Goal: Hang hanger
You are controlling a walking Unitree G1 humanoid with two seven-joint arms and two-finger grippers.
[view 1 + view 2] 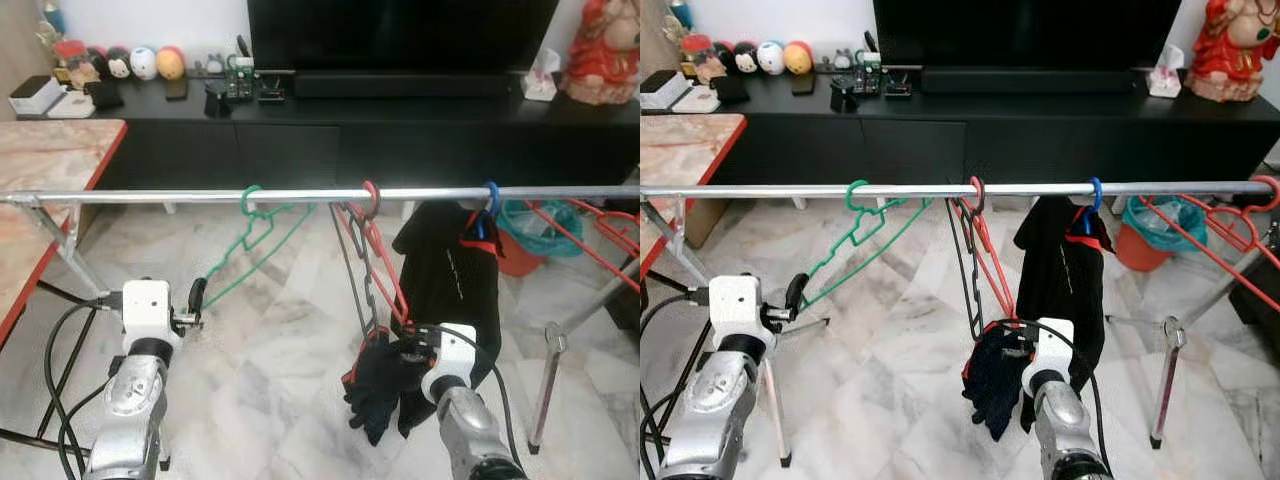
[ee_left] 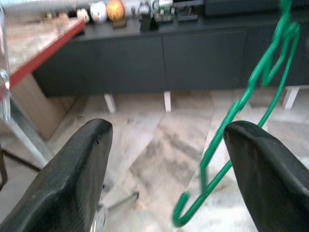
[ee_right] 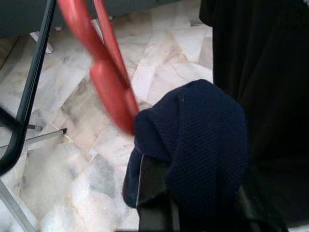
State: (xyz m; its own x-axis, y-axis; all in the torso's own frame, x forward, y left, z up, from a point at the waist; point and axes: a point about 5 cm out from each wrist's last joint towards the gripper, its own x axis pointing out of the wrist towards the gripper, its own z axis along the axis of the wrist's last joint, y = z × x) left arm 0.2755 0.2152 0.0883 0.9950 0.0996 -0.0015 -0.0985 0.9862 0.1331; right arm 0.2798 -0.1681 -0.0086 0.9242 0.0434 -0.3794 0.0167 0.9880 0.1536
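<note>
Hanging from the silver rail (image 1: pixel 200 196) by its hook, the green hanger (image 1: pixel 262 238) sat tilted, its lower end slanting down toward the left gripper (image 1: pixel 197 296). That gripper was spread wide; in the left wrist view the hanger's thin green wire ran just beside one black finger (image 2: pixel 263 169), while the other finger (image 2: pixel 72 174) stood well apart from it. Whether the wire actually touched the finger could not be told.

Further along the rail, a red hanger (image 1: pixel 378 255) hung beside a black one (image 1: pixel 352 262), both slanting downward toward the right gripper (image 1: pixel 400 352). A dark navy knitted garment (image 3: pixel 203 145) was draped over the right gripper, hiding its fingers, so their state could not be told. The lower end of the red hanger reached the top of that garment.

Next on the rail, a blue hook (image 1: pixel 490 205) carried a black garment (image 1: pixel 450 270), hanging just beside the right arm. More red hangers (image 1: pixel 600 225) lay at the rail's far right end, near a red bin (image 1: pixel 525 245) with a teal liner.

Marble floor (image 1: pixel 270 340) spread beneath the rack. Behind it stood a long black cabinet (image 1: pixel 400 140) with a large dark screen (image 1: pixel 400 35), small round toys (image 1: pixel 145 62) and a red figurine (image 1: pixel 600 50) on top. A marble table (image 1: pixel 50 170) with a red edge was at the left.
</note>
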